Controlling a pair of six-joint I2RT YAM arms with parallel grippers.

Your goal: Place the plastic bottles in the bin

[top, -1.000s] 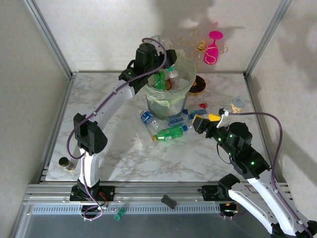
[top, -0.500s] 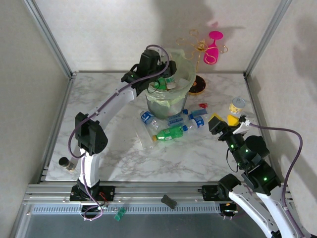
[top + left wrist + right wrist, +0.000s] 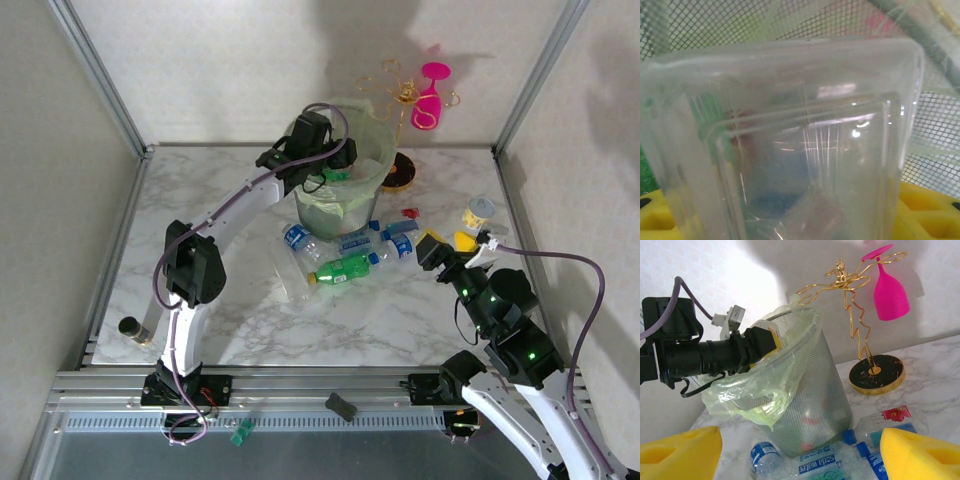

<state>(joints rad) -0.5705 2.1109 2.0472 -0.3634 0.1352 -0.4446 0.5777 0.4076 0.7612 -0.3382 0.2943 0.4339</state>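
The bin (image 3: 345, 205), pale green mesh with a bag liner, stands at the table's back middle. My left gripper (image 3: 326, 163) reaches down into its mouth. In the left wrist view a clear square plastic bottle (image 3: 800, 140) sits bottom-up between the yellow fingers (image 3: 927, 212), with the bin's mesh behind it. Several plastic bottles lie in front of the bin: a blue-labelled one (image 3: 297, 240), a green one (image 3: 345, 268) and clear ones (image 3: 392, 232). My right gripper (image 3: 450, 242) hovers right of that pile, open and empty. It faces the bin (image 3: 810, 390) and the bottles (image 3: 821, 465).
A gold wire stand (image 3: 860, 320) holding a pink glass (image 3: 889, 290) is behind and right of the bin. A short yellow-labelled can (image 3: 481, 210) sits at the right. A small dark cylinder (image 3: 130, 328) lies at the near left edge. Metal frame posts border the table.
My left gripper has sunk from above the bin's rim down into its mouth with the clear bottle. My right arm has drawn back to the right, away from the bottle pile.
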